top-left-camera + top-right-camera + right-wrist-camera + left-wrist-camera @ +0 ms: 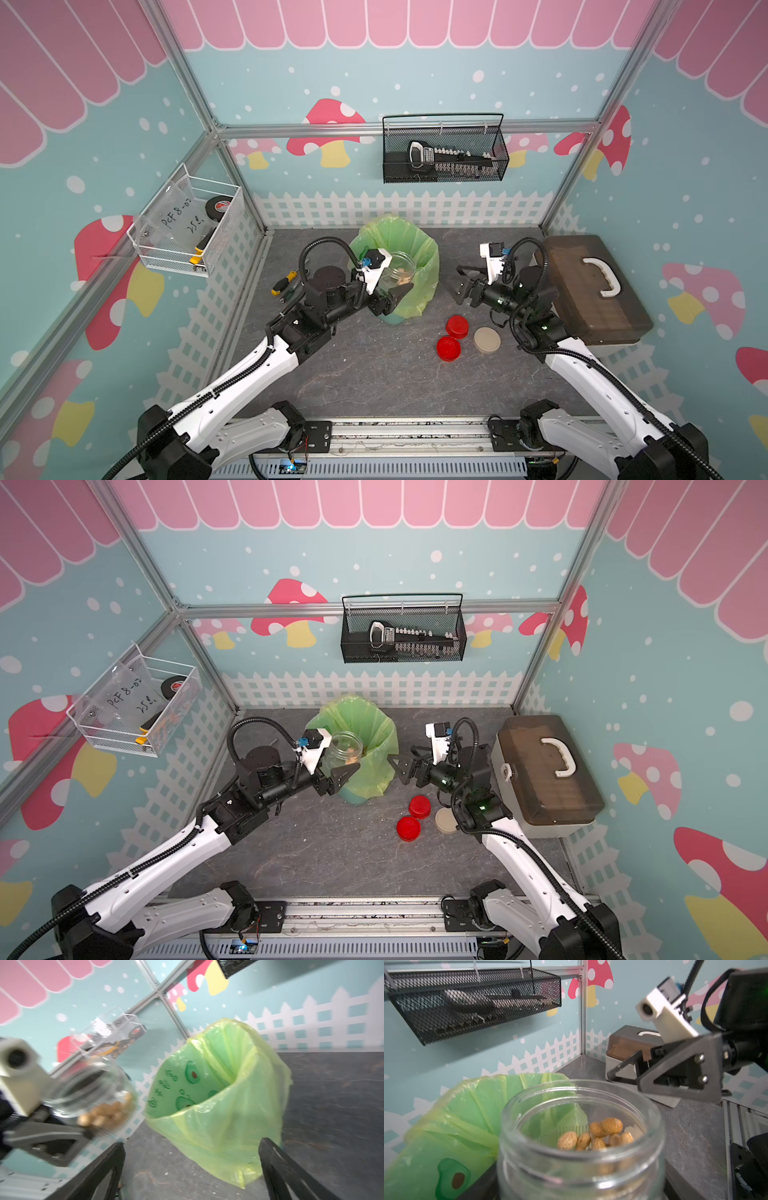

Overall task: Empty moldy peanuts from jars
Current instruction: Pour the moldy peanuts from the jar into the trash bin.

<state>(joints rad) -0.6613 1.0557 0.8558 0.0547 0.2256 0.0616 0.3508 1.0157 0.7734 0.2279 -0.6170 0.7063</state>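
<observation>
Closest to the left wrist lens, a clear, lidless jar (581,1147) is seen, clamped across its body by the left gripper (392,277), whose jaws are set wide to span the glass. A small heap of moldy peanuts (600,1136) is held inside, gathered against the lower wall because the jar is tilted.

In both top views the jar is carried at the centre of the frame, over the middle of the bin lined with a green bag (430,249), so that whatever is tipped out will be caught by the bag. The mouth is turned back toward the wrist, so pouring is judged not yet begun; a roll of the wrist would be needed.

The right gripper (458,284) is held spread and empty just right of the bin, apart from it, presumably kept clear. Red lids (457,325) and a beige lid (487,339) are laid flat lower right of the bin, outside the pouring path. No other jar can be made out.
</observation>
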